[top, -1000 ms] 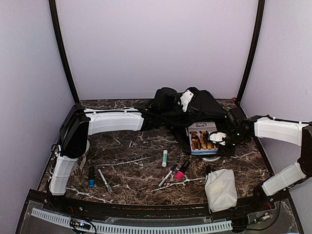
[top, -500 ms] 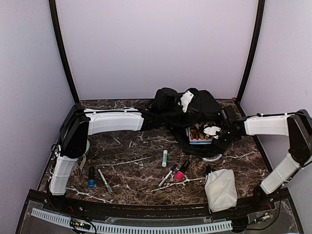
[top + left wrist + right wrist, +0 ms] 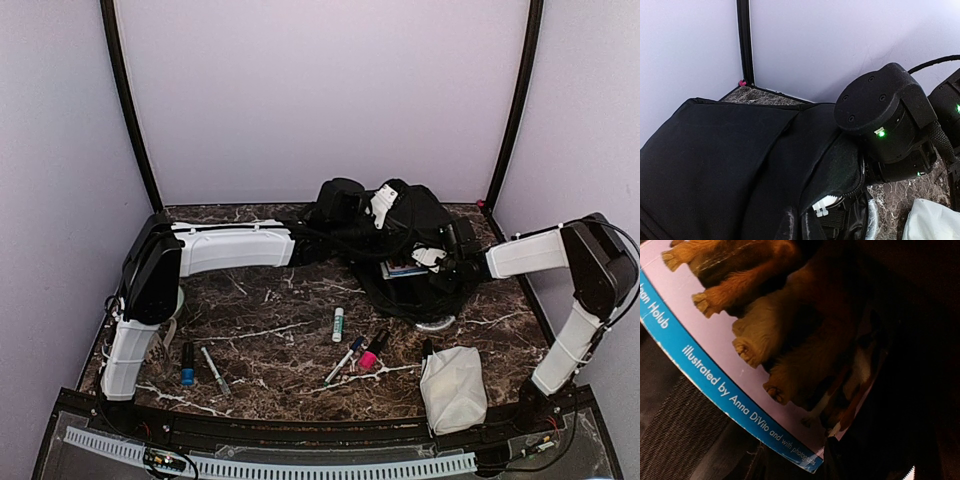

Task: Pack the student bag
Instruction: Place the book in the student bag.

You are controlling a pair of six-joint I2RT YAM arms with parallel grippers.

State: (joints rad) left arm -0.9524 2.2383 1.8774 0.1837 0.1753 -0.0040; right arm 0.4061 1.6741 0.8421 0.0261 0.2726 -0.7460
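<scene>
Our student bag (image 3: 400, 215) is slumped at the back of the marble surface (image 3: 270, 320), right of centre. The left tool (image 3: 322, 238) is pressed together at the bag's middle. The right tool (image 3: 437, 262) sits at the opening by the dog picture book (image 3: 765, 340), which is mostly tucked inside. We can't tell whether that tool is spread or pinching.

The student bag (image 3: 715, 165) lies against, perhaps touching, the right arm's black wrist (image 3: 885, 125)
</scene>
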